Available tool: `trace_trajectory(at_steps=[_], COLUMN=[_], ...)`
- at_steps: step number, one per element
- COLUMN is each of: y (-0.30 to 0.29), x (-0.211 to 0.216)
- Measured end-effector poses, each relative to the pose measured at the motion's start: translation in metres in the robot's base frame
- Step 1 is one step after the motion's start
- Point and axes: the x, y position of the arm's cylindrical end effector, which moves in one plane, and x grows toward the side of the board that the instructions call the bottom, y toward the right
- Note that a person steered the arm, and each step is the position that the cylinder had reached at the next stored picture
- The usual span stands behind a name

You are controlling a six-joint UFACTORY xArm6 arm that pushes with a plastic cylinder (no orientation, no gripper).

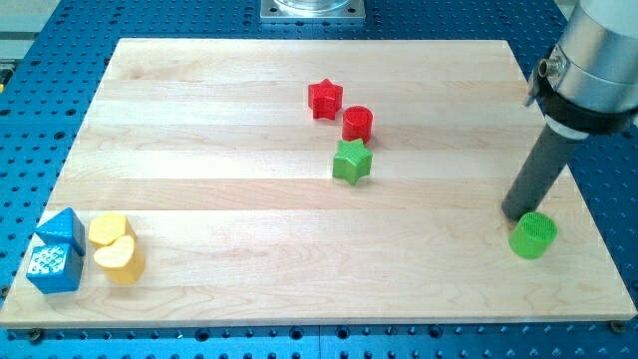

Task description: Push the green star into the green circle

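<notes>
- The green star (352, 162) lies a little right of the board's middle, in the upper half, flat on the wood.
- Just above it and slightly to the view's right sits the red cylinder (358, 124); the two look to be touching or nearly so, and I cannot tell which.
- The red star (325, 100) is up and to the view's left of the red cylinder, close beside it, so the three make a short slanting line.
- The green circle (533, 235) stands well apart from the green star, near the board's right edge and toward the view's bottom.
- My tip (516, 213) rests on the board just to the upper left of the green circle, right against it or nearly touching; the rod slants up from there to the view's top right, into the arm's grey body.
- There is no jaw to part or close here: the arm ends in the bare rod, which holds nothing.
- My tip is far from the green star, with open wood between them.
- At the board's lower left corner sit two blue blocks: a blue triangle behind, and a blue cube with a speckled face in front.
- Just to their right are two yellow blocks: a yellow one (108, 228) of rounded shape behind, and a yellow heart (119, 261) in front, touching each other.
- The wooden board (219, 199) lies on a blue perforated table (299, 341).
</notes>
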Motion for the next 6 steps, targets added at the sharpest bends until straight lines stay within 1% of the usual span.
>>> trace_trajectory(at_steps=[1,3,4,5,6], y=[-0.018,-0.251,-0.235,-0.181,-0.17], x=[0.007,-0.056,-0.115,-0.101,-0.058])
